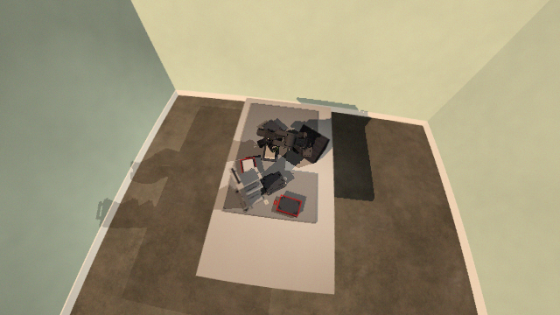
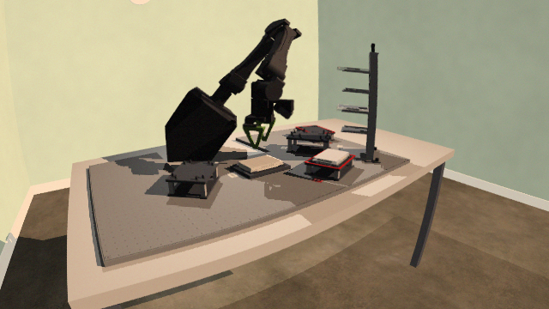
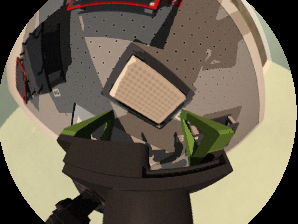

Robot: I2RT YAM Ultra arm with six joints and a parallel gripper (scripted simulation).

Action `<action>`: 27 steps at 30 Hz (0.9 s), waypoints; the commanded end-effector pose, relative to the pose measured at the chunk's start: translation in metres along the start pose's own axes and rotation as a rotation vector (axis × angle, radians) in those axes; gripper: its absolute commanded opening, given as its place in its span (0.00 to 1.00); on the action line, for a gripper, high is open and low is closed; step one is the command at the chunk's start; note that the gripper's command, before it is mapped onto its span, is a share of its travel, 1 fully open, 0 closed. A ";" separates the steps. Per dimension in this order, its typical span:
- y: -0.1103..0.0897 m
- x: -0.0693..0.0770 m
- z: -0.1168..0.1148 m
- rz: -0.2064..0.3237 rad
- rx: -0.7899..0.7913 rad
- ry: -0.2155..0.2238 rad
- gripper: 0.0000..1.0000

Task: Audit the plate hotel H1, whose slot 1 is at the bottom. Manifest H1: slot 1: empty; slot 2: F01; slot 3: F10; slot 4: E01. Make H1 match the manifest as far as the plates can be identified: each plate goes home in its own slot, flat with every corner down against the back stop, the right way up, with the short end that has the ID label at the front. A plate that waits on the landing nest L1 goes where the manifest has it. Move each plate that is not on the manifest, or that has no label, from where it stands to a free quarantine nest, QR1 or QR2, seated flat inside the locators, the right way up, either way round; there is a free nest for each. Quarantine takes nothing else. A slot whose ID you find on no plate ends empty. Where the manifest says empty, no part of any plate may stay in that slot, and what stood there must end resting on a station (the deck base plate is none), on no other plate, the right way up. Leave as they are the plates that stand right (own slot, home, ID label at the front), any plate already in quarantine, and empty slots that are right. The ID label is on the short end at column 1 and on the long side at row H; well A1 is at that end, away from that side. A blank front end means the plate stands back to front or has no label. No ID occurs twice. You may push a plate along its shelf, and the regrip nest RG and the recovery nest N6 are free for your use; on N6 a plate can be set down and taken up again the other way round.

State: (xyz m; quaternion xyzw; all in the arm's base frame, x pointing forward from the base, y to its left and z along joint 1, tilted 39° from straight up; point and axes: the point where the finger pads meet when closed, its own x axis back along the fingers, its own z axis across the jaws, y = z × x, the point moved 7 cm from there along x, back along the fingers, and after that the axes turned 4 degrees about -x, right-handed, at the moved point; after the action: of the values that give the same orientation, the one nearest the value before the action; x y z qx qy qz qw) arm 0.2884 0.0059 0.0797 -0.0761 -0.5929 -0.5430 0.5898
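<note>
My gripper (image 2: pixel 258 134) is open and empty, its green fingers hanging above and a little behind a tan well plate (image 2: pixel 261 163). That plate lies flat on a low dark nest. In the wrist view the plate (image 3: pixel 148 88) lies below and between the fingers of the gripper (image 3: pixel 149 132), apart from them. The plate hotel H1 (image 2: pixel 368 103) stands at the right of the deck with four shelves seen edge-on; the third shelf from the bottom (image 2: pixel 352 109) looks thicker. I cannot read any labels. A white plate (image 2: pixel 330 157) sits in a red-edged nest.
A second red-edged nest (image 2: pixel 310 132) stands behind the first, with a dark top. A dark raised nest (image 2: pixel 191 176) stands at the front left. The arm's large dark base (image 2: pixel 199 124) stands behind it. From above, the hotel (image 1: pixel 249 188) stands near the deck's left edge.
</note>
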 end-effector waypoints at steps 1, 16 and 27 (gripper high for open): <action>0.005 0.010 -0.004 -0.022 0.091 -0.028 1.00; 0.005 0.010 -0.004 -0.017 0.490 -0.030 1.00; 0.005 0.010 -0.004 -0.014 0.730 -0.032 1.00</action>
State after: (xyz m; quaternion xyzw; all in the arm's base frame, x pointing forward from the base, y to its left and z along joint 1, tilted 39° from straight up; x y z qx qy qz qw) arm 0.2884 0.0058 0.0797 0.1056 -0.7297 -0.3376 0.5851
